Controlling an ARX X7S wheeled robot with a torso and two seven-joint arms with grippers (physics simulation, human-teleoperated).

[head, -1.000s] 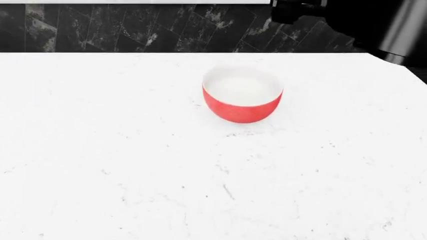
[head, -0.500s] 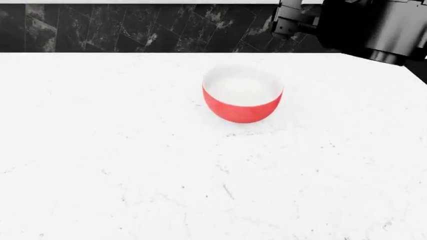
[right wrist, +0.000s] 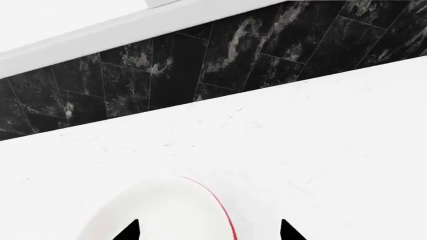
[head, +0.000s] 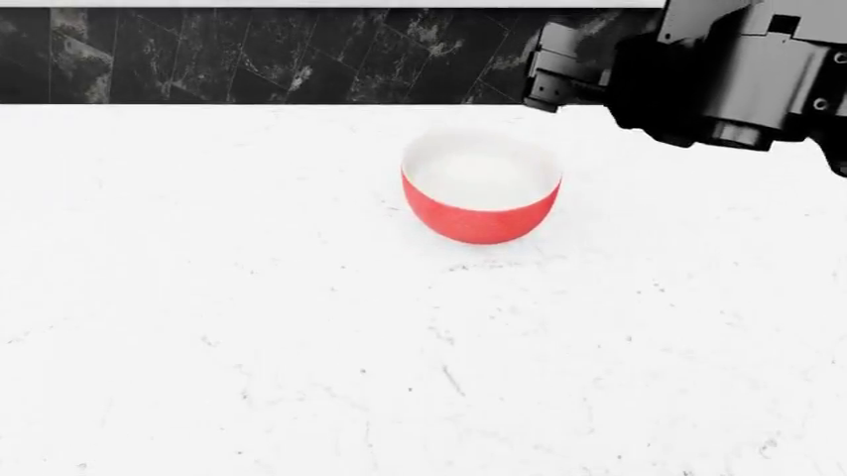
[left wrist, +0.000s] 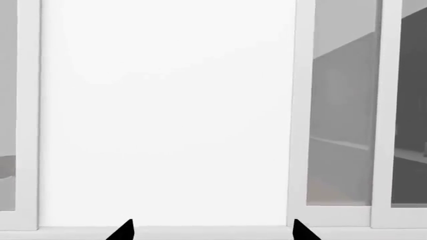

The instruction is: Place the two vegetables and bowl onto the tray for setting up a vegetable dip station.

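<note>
The bowl [head: 481, 188], red outside and white inside, stands upright on the white counter [head: 265, 327] in the head view. My right arm [head: 715, 79] hangs above the counter at the bowl's back right, apart from it. In the right wrist view my right gripper [right wrist: 208, 232] is open, and the bowl's [right wrist: 167, 210] red rim runs between its two dark fingertips. My left gripper [left wrist: 210, 231] is open with nothing between its tips and faces a white panel [left wrist: 167, 115]. The two vegetables and the tray are out of view.
A black marbled tile backsplash [head: 265, 55] runs along the counter's far edge. The counter's right corner [head: 814, 134] is cut off at an angle behind my right arm. Grey-framed panes [left wrist: 340, 125] flank the white panel in the left wrist view.
My right arm has come further into the head view, moving left and down toward the bowl. The bowl has not moved.
</note>
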